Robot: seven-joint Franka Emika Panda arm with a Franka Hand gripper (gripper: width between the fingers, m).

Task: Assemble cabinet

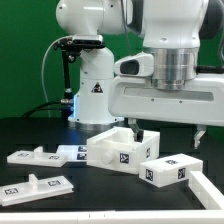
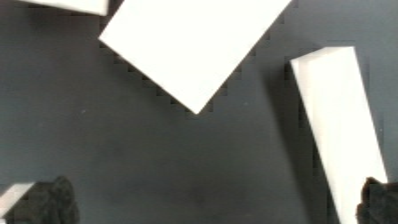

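– Plainly, nothing sat in the jaws. In the wrist view one dark fingertip (image 2: pixel 43 203) stood at each side of the picture, set wide apart, with only bare counter (image 2: pixel 107 140) between them.

– And the cabinet?

– It lay in loose pieces. The open cabinet body (image 1: pixel 118 148) was about the middle of the counter. A box-shaped part (image 1: pixel 166 171) lay just beside it, toward the edge on the exterior view's right. One flat panel (image 1: pixel 35 156) and a second flat panel (image 1: pixel 42 184) lay near the edge on the exterior view's left, the second closer to the camera-side edge. A corner panel (image 1: pixel 208 188) was cut off by the frame at the camera-side corner on the right.

– Why so spread out?

– Probably so each piece showed its tags and could be taken from above without nudging a neighbour.

– And why did the arm hang high?

– The jaws hovered over bare counter near the body and the box-shaped part, touching neither. That suited choosing a piece before a descent. Near them the wrist view showed a large white piece (image 2: pixel 192 45) and a narrow white piece (image 2: pixel 338 120). Which parts those were could not be told.
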